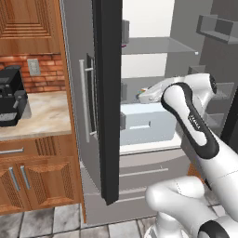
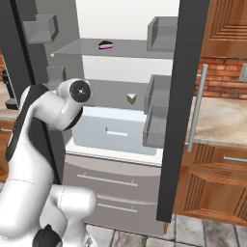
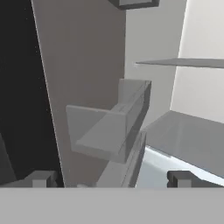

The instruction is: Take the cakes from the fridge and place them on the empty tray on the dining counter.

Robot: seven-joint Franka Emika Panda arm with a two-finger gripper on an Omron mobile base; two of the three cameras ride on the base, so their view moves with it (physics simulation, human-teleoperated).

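Right base view, my fridge (image 2: 126, 144) stands open, two cakes inside, chocolate slice (image 2: 105, 45) on the upper shelf, rainbow slice (image 2: 131, 99) on the middle shelf, hand view, my gripper (image 3: 111, 178) spread wide, holding nothing, arm lettering too small to read.

Cakes (image 2: 105, 45) in fridge (image 2: 116, 72) — separate shelves.

Both base cameras sat behind the arm, looking forward and down into the open fridge (image 1: 139, 121) from left and right, sharing its shelves and lower drawers. The hand camera looked close along the fingers (image 3: 181, 177) at a door bin (image 3: 109, 131) inside.
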